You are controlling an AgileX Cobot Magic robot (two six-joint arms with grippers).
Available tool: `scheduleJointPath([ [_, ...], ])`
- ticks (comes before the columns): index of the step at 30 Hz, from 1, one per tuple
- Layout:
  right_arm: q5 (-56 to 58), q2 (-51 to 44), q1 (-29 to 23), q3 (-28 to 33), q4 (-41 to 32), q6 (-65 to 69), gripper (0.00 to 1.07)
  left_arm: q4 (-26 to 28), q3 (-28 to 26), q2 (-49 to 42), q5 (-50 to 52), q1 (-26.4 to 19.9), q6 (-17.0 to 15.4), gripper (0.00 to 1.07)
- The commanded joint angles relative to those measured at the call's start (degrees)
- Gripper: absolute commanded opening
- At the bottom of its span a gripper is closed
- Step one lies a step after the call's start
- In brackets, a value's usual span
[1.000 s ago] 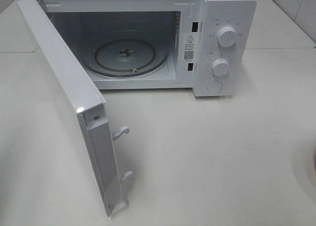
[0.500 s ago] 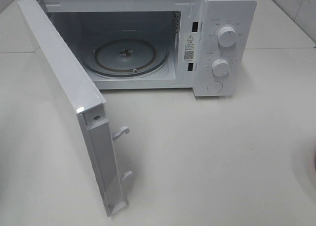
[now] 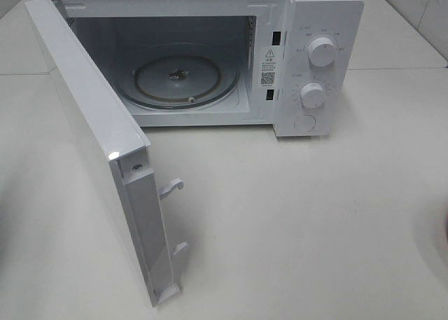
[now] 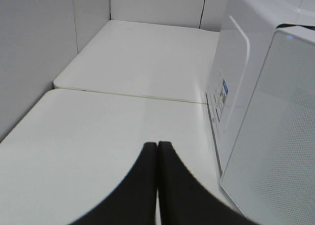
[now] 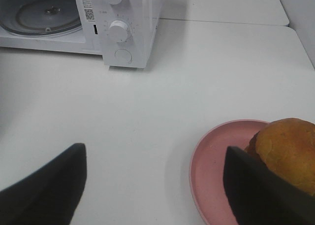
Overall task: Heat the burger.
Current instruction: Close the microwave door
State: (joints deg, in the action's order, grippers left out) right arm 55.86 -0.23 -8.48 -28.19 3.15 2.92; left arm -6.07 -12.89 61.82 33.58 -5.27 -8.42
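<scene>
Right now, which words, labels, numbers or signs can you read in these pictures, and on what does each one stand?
No text reads clearly enough to quote.
Warning triangle and QR code: sticker on the white microwave oven's front frame; its print is too small.
Markings around the upper round white dial and lower dial: too small.
Label on the oven's side, left wrist view: blurred.

- The microwave [image 3: 210,54] stands at the back of the table [image 3: 294,215].
- Its door [image 3: 98,138] swings out leftward.
- The turntable [image 3: 183,82] lies inside it.
- The burger [image 5: 288,153] sits on a plate [image 5: 211,176], before the microwave, to its right.
</scene>
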Motion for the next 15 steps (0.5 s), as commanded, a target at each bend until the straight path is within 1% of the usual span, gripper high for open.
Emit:
scheduleJointPath([
  [1, -0.9, -1.7, 0.4, 0.1, -0.3, 0.2, 0.76, -5.9, -1.3, 3.3, 4.0, -0.2, -4.3, 0.00],
  [2, -0.9, -1.7, 0.4, 0.1, -0.3, 0.2, 0.76, -9.7, -2.1, 5.4, 6.5, -0.2, -6.3, 0.00],
  [3, -0.9, -1.7, 0.4, 0.1, -0.3, 0.2, 0.76, -9.7, -2.1, 5.4, 6.5, -0.2, -6.3, 0.00],
  [4, -0.9, -1.7, 0.4, 0.1, -0.3, 0.2, 0.76, -14.0, -2.9, 7.9, 9.2, -0.2, -8.9, 0.00],
  [5, -0.9, -1.7, 0.4, 0.1, -0.3, 0.2, 0.76, -14.0, -2.9, 7.9, 9.2, -0.2, -8.9, 0.00],
  [6, -0.9, -1.7, 0.4, 0.1, -0.3, 0.2, 0.76, -15.7, -3.4, 9.2, 10.3, -0.2, -9.8, 0.00],
  [7, -0.9, -1.7, 0.4, 0.1, -0.3, 0.2, 0.76, -19.8, -4.4, 11.6, 12.5, -0.2, -11.5, 0.00],
  [8, -0.9, -1.7, 0.4, 0.1, -0.3, 0.2, 0.76, -19.8, -4.4, 11.6, 12.5, -0.2, -11.5, 0.00],
  [9, -0.9, -1.7, 0.4, 0.1, -0.3, 0.2, 0.76, -21.6, -5.0, 12.9, 13.0, -0.1, -12.4, 0.00],
  [10, -0.9, -1.7, 0.4, 0.1, -0.3, 0.2, 0.76, -24.0, -6.5, 15.5, 13.6, 0.2, -14.0, 0.00],
  [11, -0.9, -1.7, 0.4, 0.1, -0.3, 0.2, 0.76, -24.0, -6.5, 15.5, 13.6, 0.2, -14.0, 0.00],
  [13, -0.9, -1.7, 0.4, 0.1, -0.3, 0.2, 0.76, -25.2, -8.8, 19.3, 15.0, 1.4, -16.0, 0.00],
  [14, -0.9, -1.7, 0.4, 0.1, -0.3, 0.2, 0.76, -25.2, -8.8, 19.3, 15.0, 1.4, -16.0, 0.00],
  [15, -0.9, -1.7, 0.4, 0.1, -0.3, 0.2, 0.76, -25.2, -10.1, 21.1, 16.0, 3.0, -16.2, 0.00],
])
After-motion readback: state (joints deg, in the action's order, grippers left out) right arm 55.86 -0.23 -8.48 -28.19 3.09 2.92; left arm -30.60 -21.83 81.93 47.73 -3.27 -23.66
